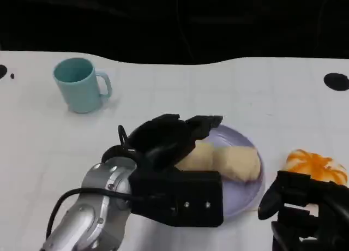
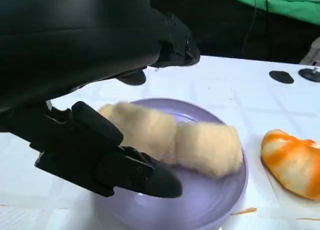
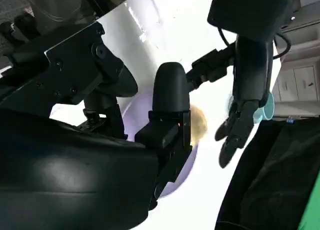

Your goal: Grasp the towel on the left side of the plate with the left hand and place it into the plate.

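The cream rolled towel lies across the purple plate in the middle of the white table. My left hand hovers over the plate's left part, fingers stretched above the towel's left end and apart from it. In the left wrist view the towel rests on the plate, with my left hand spread around its near end, holding nothing. My right hand is raised at the front right of the plate, nothing in it.
A teal mug stands at the back left. An orange-and-white striped object lies just right of the plate, close to my right hand. A black disc sits near the far right edge.
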### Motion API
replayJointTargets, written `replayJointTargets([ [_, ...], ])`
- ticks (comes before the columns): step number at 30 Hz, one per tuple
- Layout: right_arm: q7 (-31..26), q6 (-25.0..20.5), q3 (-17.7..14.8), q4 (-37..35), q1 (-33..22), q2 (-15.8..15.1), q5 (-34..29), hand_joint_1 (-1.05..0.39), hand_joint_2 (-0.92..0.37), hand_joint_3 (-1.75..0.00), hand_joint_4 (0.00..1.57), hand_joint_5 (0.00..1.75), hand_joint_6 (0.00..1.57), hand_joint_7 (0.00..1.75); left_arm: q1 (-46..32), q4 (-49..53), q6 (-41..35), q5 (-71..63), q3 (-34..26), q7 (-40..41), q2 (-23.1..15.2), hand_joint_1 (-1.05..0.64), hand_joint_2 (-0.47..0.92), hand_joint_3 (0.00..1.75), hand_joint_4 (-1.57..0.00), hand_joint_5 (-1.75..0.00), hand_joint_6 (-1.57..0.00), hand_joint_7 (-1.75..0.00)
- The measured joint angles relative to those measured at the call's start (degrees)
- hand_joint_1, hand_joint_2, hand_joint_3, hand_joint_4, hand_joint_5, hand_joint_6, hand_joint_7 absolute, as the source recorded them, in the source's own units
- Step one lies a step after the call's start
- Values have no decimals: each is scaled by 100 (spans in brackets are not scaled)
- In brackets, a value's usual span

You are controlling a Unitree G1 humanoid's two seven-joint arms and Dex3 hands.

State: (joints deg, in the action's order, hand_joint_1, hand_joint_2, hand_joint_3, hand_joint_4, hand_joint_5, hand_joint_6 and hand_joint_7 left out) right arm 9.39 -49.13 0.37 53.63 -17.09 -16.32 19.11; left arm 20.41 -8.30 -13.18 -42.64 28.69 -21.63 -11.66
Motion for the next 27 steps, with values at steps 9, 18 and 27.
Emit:
replayJointTargets([
  [9,-99,-39,157,24,11,59,-18,1,-54,-120,69,175,65,150,-206,-976,-17,326,-592,-329,-434,-78,92,16,-1,-51,-12,-5],
  [18,-147,-46,185,2,62,91,-32,1,-53,-121,69,175,64,151,-1067,-1845,-62,2335,-1941,-479,-417,-44,92,22,-58,-72,-58,-16],
  [27,-149,-50,216,-49,170,115,-25,1,-52,-121,69,175,65,151,-2139,-2729,-657,4605,-3089,-226,282,-15,65,100,-83,-151,-93,-93],
])
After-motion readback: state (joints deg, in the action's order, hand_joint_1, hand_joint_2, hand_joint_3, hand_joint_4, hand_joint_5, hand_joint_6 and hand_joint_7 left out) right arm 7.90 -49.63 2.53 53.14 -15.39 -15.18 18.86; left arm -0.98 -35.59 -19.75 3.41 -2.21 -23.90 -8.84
